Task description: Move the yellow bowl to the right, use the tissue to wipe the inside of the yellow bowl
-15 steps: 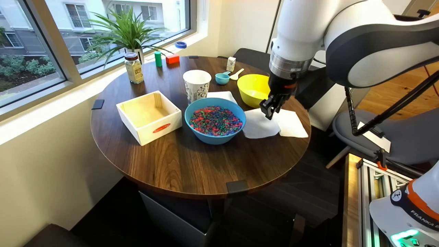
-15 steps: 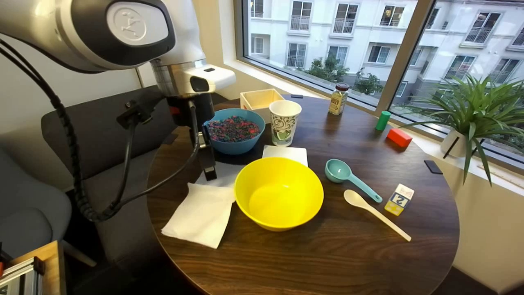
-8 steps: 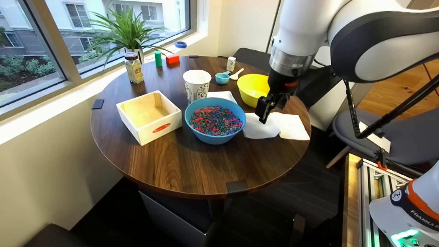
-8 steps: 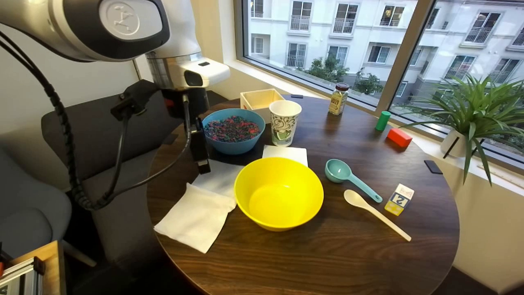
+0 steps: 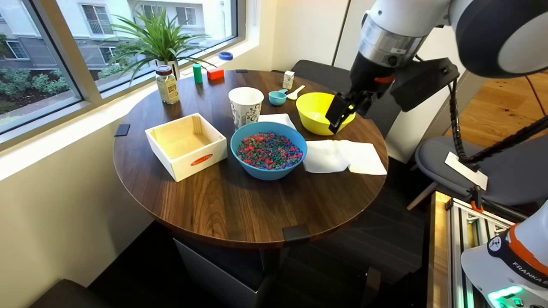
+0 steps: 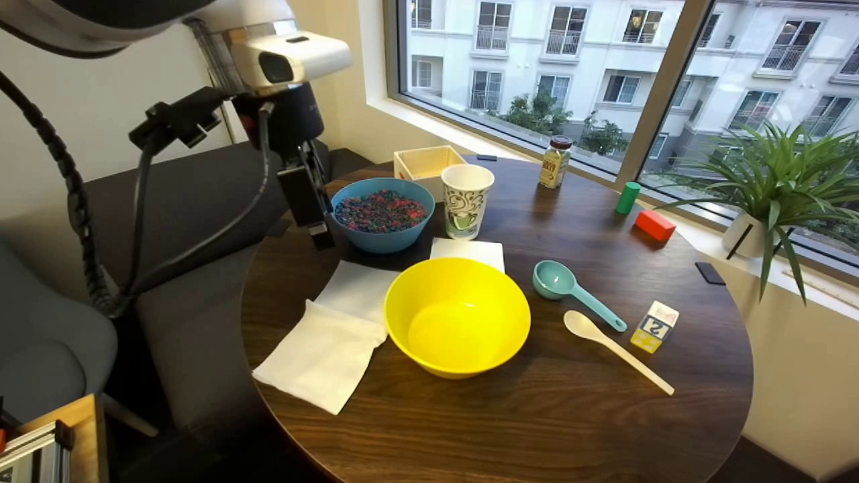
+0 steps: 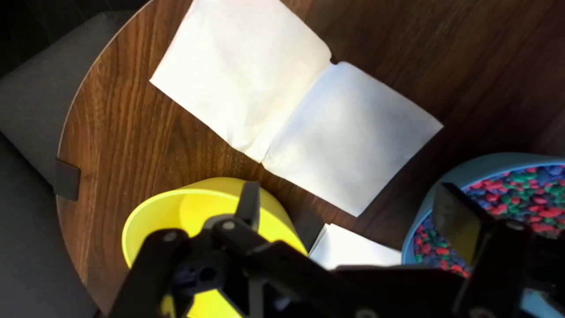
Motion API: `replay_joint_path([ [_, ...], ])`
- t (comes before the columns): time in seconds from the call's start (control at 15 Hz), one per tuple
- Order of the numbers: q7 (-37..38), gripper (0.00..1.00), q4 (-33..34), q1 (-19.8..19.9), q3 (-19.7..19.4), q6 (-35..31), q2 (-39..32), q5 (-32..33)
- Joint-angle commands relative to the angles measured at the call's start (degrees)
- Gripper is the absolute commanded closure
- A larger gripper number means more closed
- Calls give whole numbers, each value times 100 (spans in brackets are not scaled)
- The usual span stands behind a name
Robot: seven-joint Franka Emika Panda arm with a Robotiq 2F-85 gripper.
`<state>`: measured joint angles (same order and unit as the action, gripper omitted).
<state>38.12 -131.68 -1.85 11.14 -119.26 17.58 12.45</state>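
The yellow bowl (image 6: 458,318) stands upright on the round table, with nothing seen inside it. Beside it the white tissue (image 6: 329,355) lies unfolded and flat, a crease across its middle. My gripper (image 7: 348,206) hangs in the air above the table, apart from both. In the wrist view its jaws stand wide with nothing between them. One of the fingers (image 7: 250,204) covers part of the yellow bowl (image 7: 207,198) in that view, while the tissue (image 7: 353,137) shows almost whole, its far corner cut off by the frame's top edge.
A blue bowl (image 5: 269,149) of multicoloured pieces sits near the tissue. Around it are a wooden box (image 5: 186,145), a patterned paper cup (image 6: 468,201) and a folded white napkin (image 6: 470,251). A teal scoop (image 6: 577,295), a spoon (image 6: 617,352) and a block (image 6: 655,327) lie beyond the yellow bowl.
My gripper has risen off the tissue and its jaws have spread. One half of the tissue has shifted slightly towards the table's edge. The yellow bowl has stayed in place.
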Motion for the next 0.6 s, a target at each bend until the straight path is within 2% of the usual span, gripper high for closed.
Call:
replay_joint_path([
  [0.0, 424, 0, -310, 46, 132, 98, 793, 212],
  [0.13, 352, 0, -346, 27, 121, 213, 1091, 137],
  [0.2, 240, 0, -111, 57, 105, 70, 687, 119],
  [0.53, 230, 0, -240, 75, 130, 170, 1035, 108],
])
